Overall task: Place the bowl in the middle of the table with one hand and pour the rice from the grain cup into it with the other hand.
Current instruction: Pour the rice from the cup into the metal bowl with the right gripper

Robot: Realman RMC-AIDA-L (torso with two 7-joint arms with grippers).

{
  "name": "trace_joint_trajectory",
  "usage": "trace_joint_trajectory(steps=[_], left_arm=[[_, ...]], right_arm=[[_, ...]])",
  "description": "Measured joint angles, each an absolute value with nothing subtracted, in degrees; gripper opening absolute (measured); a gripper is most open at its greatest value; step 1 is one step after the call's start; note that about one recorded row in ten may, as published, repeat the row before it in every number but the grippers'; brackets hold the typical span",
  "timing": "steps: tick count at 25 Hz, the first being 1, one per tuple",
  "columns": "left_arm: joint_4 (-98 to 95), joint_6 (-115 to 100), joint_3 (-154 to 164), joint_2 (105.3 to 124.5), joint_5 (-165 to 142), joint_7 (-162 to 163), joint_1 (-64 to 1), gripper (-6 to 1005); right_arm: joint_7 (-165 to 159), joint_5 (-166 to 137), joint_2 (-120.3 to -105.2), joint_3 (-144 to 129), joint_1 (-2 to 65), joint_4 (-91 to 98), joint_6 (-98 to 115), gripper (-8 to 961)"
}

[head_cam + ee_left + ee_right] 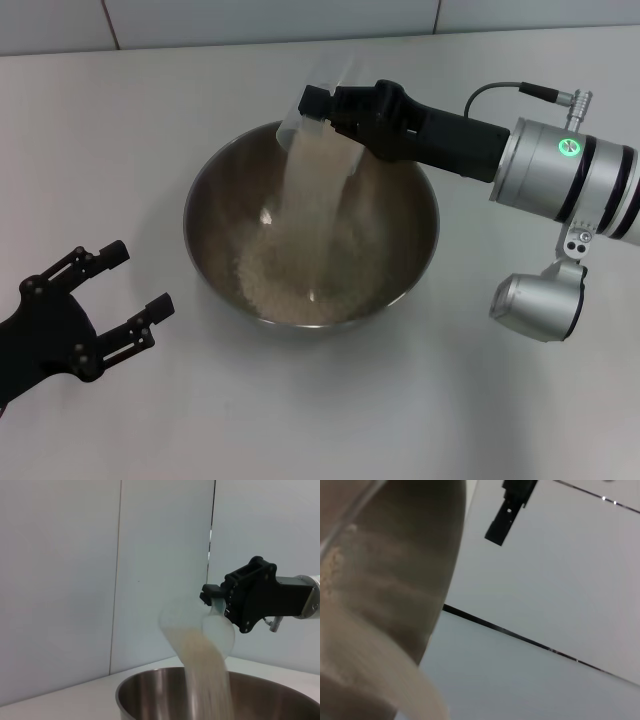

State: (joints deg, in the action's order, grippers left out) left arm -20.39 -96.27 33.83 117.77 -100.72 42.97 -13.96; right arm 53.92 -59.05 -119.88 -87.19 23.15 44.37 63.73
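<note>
on the plain white table in front of you, backed by pale wall panels, the stainless-steel bowl sits near the middle with a pale heap of rice in its bottom. your right gripper is clamped on the clear grain cup, tipped over the bowl's far rim with grains streaming down. your left gripper rests low beside the bowl, fingers spread, holding nothing.
</note>
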Motion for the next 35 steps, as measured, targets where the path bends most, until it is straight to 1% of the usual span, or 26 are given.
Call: trace_joint_trajectory(steps=[12, 35], left_arm=[[-20.3, -96.2, 33.8, 117.68, -100.7, 43.0, -13.9, 810], [-20.3, -96.1, 33.8, 117.72, -100.7, 43.0, -14.0, 811]], right_arm=[[62.0, -58.8, -119.88, -88.5, 22.9, 43.5, 64.9, 15], [62.2, -55.7, -119.88, -88.9, 22.8, 42.6, 66.6, 15]])
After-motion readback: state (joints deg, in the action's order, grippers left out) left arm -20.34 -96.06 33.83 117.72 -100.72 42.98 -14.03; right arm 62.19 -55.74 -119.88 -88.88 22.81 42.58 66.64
